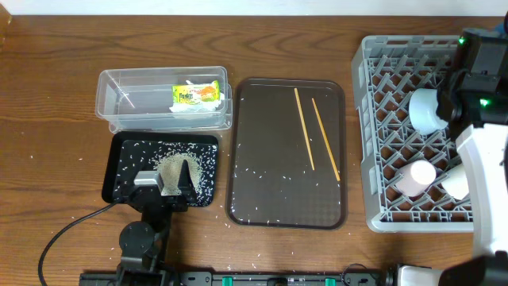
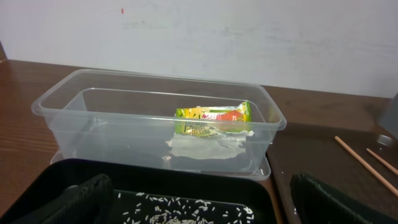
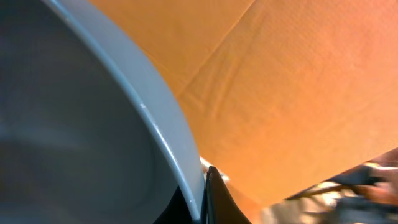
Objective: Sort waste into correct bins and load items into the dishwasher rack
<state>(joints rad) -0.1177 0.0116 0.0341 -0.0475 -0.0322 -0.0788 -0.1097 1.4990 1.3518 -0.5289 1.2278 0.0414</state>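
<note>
From above, the left hand (image 1: 168, 178) hangs over the black tray (image 1: 111, 175), which holds rice grains (image 1: 203, 163); behind it the clear tub (image 1: 111, 99) holds the snack wrapper (image 1: 196, 93) on the napkin (image 1: 190, 108); two chopsticks (image 1: 305, 127) lie apart on the brown serving tray (image 1: 246, 199) among stray grains (more dot the tabletop (image 1: 48, 175)); on the right the rack (image 1: 373, 143) carries two pale cups (image 1: 417, 176), with the light-blue bowl (image 1: 423, 110) at the right hand (image 1: 444, 102).

Left wrist: its dark fingers (image 2: 81, 199) stand spread wide, holding nothing, above the rice; the wrapper lies in the tub beyond.

Right wrist: the bowl's rim sits pinched between two dark fingertips at the lower edge.
</note>
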